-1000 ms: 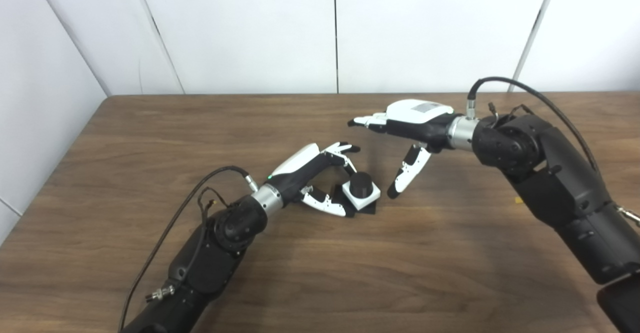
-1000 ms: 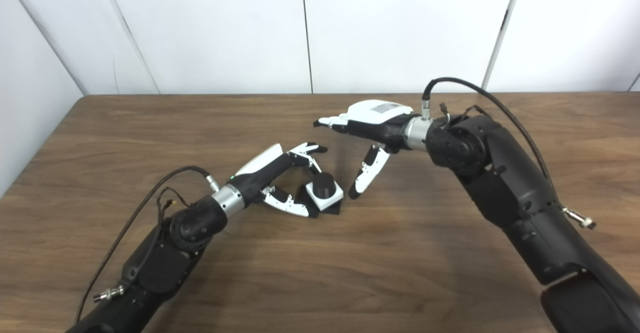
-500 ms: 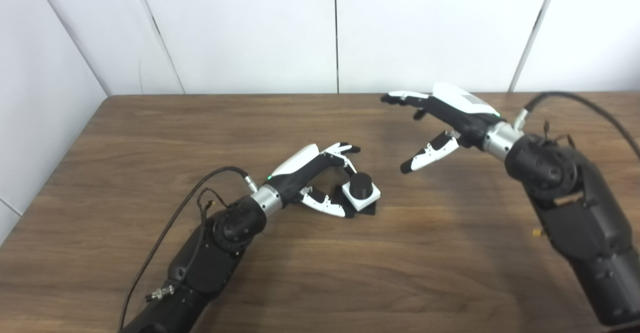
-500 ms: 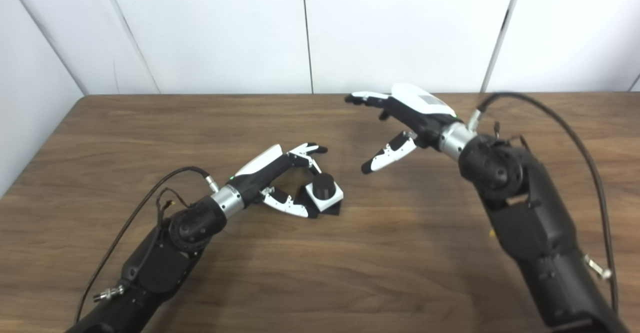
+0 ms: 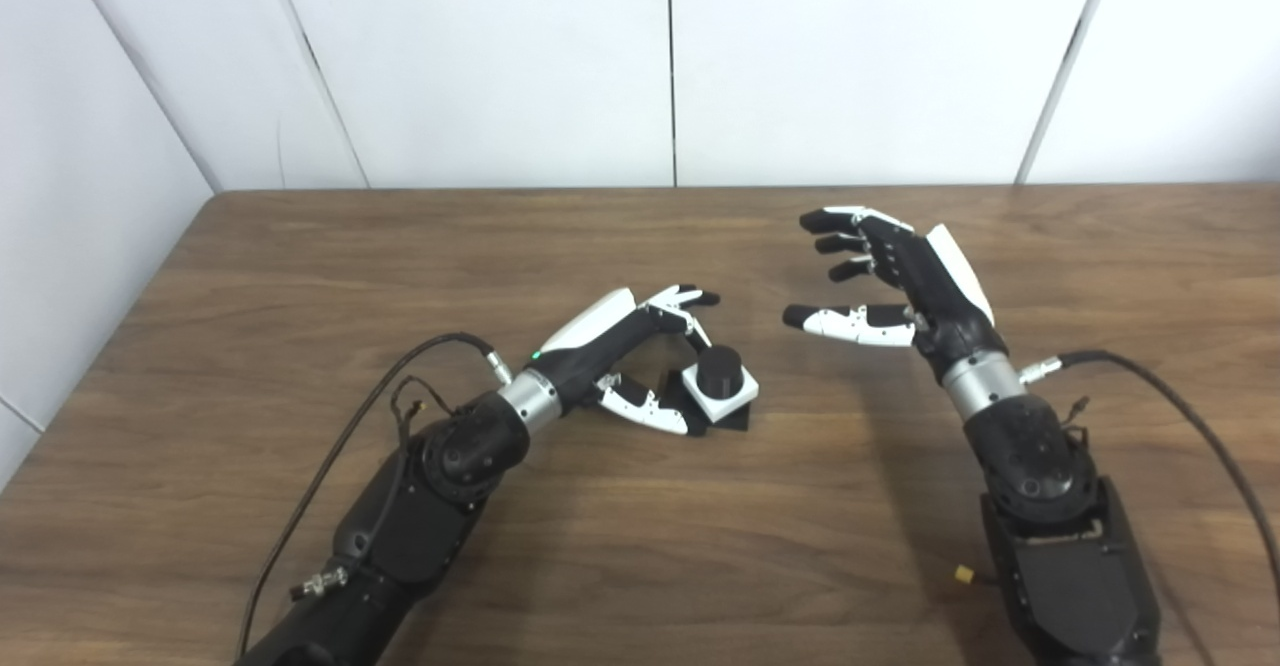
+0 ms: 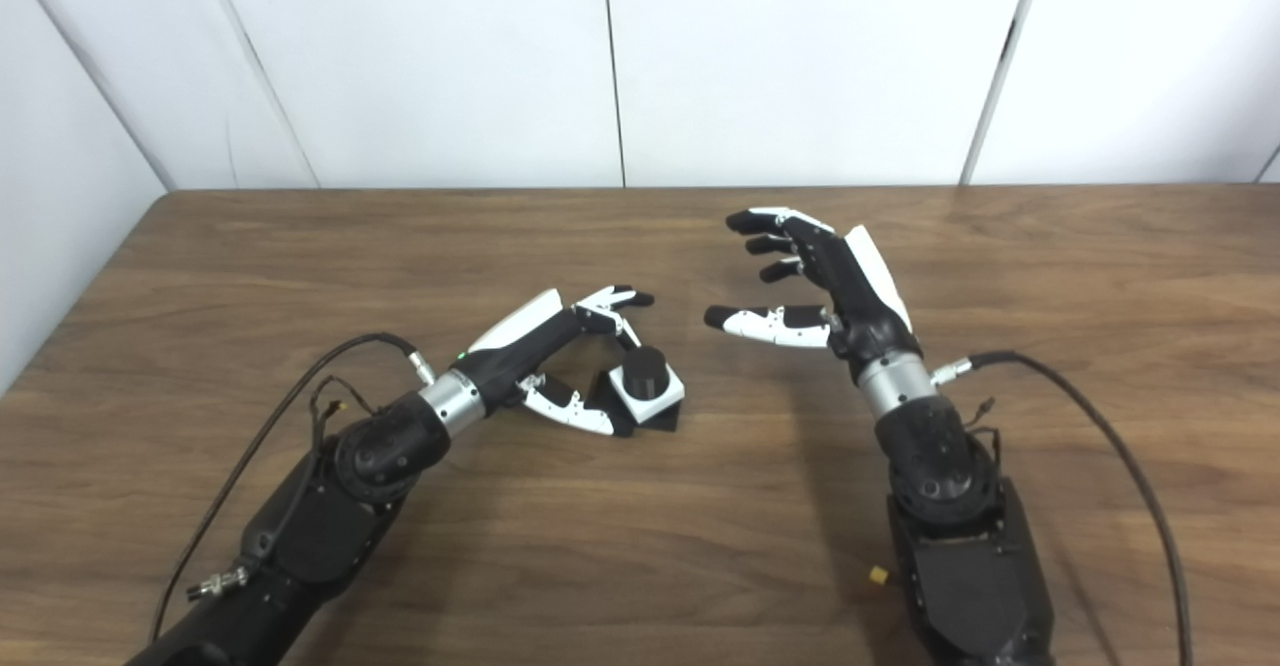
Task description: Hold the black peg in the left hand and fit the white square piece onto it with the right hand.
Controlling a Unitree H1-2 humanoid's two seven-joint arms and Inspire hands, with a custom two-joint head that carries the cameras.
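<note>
Swung back toward its own side, the right robot hand now stands upright over the desk, fingers spread, holding nothing. Its left counterpart has not moved, loosely cupping the base beside the white square piece, already seated round the black peg. Both look light, rigid and smooth; grip the flat sides.

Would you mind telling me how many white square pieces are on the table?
1. The white square piece sits around the black peg, beside the left hand; none seems hidden.
</note>
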